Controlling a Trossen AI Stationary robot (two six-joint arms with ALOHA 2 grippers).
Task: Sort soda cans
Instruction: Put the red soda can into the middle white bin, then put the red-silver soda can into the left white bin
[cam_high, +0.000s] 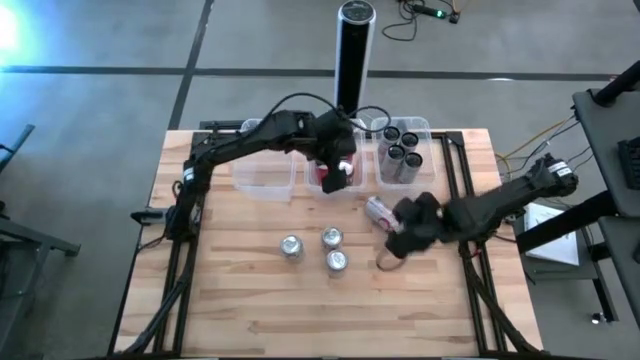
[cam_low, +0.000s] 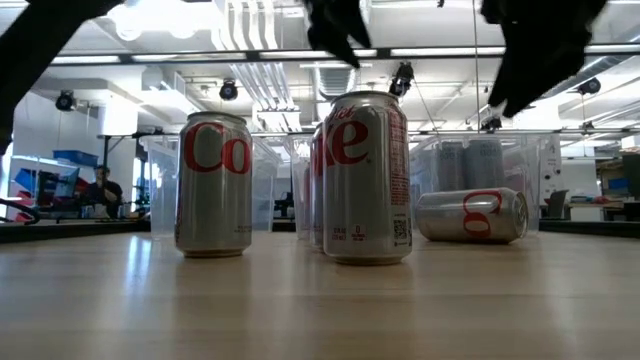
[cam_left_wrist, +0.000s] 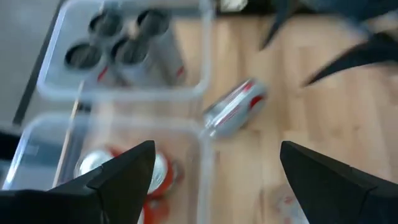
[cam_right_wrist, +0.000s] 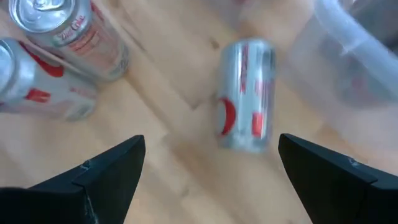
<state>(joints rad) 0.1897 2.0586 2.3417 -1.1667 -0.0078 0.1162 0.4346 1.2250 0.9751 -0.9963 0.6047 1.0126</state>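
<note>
Three silver cans stand mid-table (cam_high: 291, 246), (cam_high: 332, 238), (cam_high: 337, 261). A fourth silver can (cam_high: 380, 210) lies on its side next to the right bin; it also shows in the right wrist view (cam_right_wrist: 245, 93). My right gripper (cam_high: 393, 240) (cam_right_wrist: 211, 142) is open and empty, just on the near side of the lying can. My left gripper (cam_high: 338, 172) (cam_left_wrist: 216, 149) is open and empty above the middle bin (cam_high: 322, 188), where red cans (cam_left_wrist: 158, 174) lie. Several silver cans (cam_high: 403, 152) stand in the right bin.
An empty clear bin (cam_high: 265, 170) stands left of the middle one. A tall black-and-silver post (cam_high: 352, 55) rises behind the bins. There is bare wood along the near edge (cam_high: 320, 320) and on the left side of the table.
</note>
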